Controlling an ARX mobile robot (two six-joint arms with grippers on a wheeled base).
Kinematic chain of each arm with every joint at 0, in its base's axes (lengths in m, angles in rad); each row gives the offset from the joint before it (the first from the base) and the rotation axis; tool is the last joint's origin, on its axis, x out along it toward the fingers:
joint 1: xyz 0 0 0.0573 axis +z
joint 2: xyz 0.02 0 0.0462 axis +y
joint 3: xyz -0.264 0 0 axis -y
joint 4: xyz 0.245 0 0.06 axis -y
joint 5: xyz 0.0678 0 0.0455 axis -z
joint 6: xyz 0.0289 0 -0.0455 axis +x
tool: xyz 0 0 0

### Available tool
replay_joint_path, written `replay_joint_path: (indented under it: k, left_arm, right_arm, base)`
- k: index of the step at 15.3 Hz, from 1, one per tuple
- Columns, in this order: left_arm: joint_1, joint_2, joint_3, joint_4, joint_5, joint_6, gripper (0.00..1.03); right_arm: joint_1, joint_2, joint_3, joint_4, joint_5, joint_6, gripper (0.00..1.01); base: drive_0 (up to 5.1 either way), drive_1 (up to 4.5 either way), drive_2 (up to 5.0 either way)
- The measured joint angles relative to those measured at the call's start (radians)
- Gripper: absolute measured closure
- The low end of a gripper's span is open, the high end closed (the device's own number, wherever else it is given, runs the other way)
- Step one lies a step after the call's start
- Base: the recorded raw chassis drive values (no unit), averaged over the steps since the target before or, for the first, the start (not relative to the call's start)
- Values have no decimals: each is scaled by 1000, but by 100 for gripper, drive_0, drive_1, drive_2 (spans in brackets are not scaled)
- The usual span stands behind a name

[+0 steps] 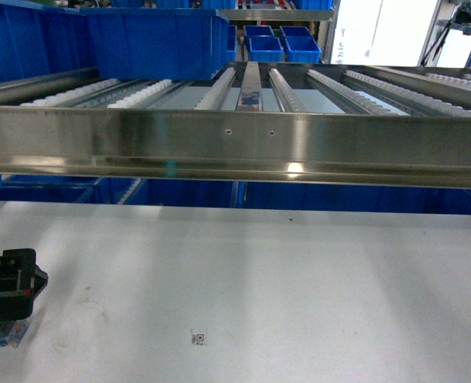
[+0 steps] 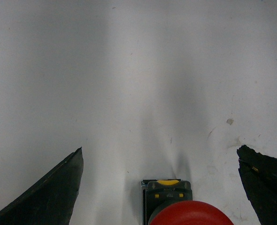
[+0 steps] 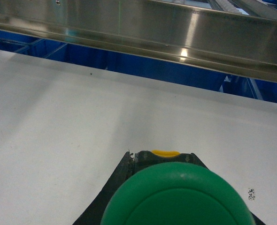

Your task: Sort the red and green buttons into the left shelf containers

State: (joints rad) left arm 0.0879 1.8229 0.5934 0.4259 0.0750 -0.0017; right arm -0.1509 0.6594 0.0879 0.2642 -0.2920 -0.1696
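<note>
Green button (image 3: 178, 194) foremost, steel shelf rail (image 3: 176, 33) beyond.

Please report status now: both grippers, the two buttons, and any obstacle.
Left gripper open around red button on table. Right gripper shut on green button. Steel rail ahead.

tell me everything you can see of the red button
The red button has a round, glossy red mushroom cap on a blocky black base bearing a yellow tab and small yellow marks. It sits on the white table, between the left gripper's open black fingers, which do not touch it.
</note>
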Motion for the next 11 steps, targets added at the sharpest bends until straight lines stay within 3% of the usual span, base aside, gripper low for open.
replay_joint_path:
  k: [4,7,11]
  left_arm:
    - [-41,19,-6,-9,-29,-2,5]
    - [-76,24,-13,-12,-74,2,36]
    - [-79,27,-26,-14,-84,-3,72]
  right_arm:
    - [0,0,0,0,0,0,75]
    - [0,0,0,0,0,0,75]
    - [0,0,0,0,0,0,75]
  base:
    - [0,0,0]
    - [0,0,0]
    - [0,0,0]
